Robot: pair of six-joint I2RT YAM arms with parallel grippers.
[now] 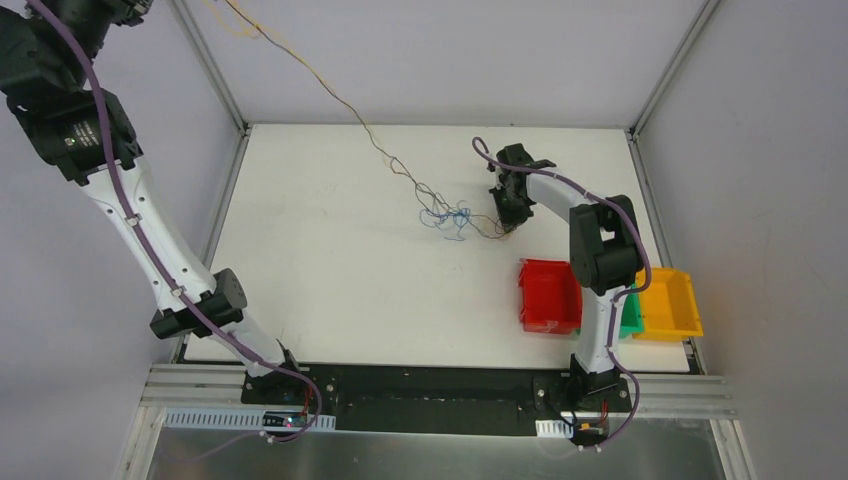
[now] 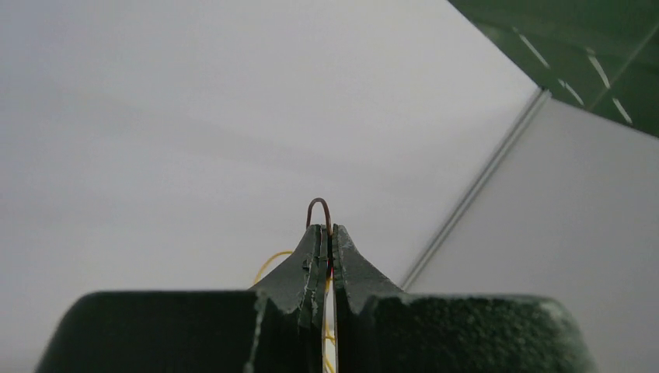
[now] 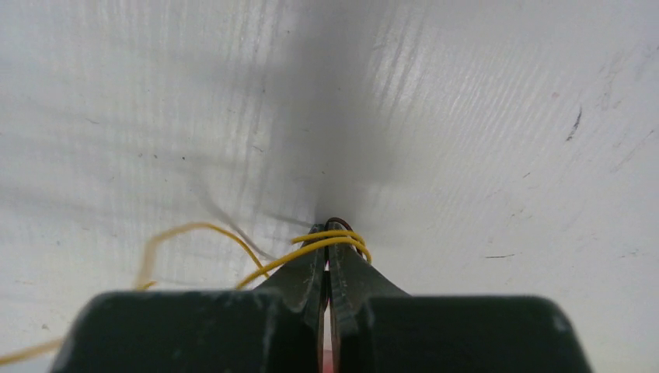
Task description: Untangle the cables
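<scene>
The cables form a small tangle (image 1: pixel 452 217) of blue, black and yellow-orange wire near the middle of the white table (image 1: pixel 320 250). Thin strands (image 1: pixel 330 95) rise from it up and left, out of the top view. My left arm is raised high at the far left, and its fingers are out of the top view. In the left wrist view my left gripper (image 2: pixel 330 233) is shut on a brown wire loop (image 2: pixel 319 207), with yellow wire (image 2: pixel 270 261) behind. My right gripper (image 1: pixel 510 215) is low at the tangle's right edge, shut (image 3: pixel 327 235) on a dark wire, with yellow wire looped across its fingers.
A red bin (image 1: pixel 548 295), a green bin (image 1: pixel 632 320) and a yellow bin (image 1: pixel 668 303) stand at the table's near right, beside the right arm. Metal frame posts (image 1: pixel 215 70) rise at the back corners. Grey walls enclose the table.
</scene>
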